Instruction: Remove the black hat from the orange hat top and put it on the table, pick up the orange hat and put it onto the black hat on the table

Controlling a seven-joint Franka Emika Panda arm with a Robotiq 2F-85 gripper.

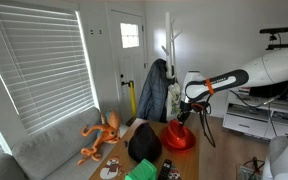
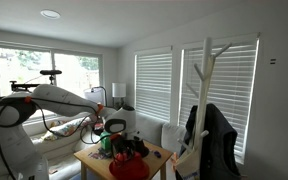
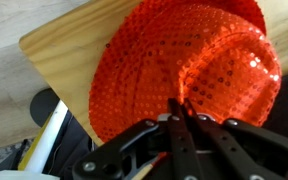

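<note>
Orange hat (image 3: 184,60), covered in glittering sequins with a round crown, sits at a corner of the wooden table (image 3: 59,50); the gripper (image 3: 179,108) fingers are pressed together, pinching its crown.

Your gripper (image 1: 182,116) points down at the crown of the orange hat (image 1: 179,139) on the table (image 1: 189,160). The black hat (image 1: 144,146) lies just beside it. An orange plush toy (image 1: 101,136) sits on the sofa (image 1: 54,150).

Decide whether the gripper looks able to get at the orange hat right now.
Probably yes. The gripper sits directly over the orange hat, whose crown is bare; the black hat lies beside it on the table, so nothing blocks the way.
</note>
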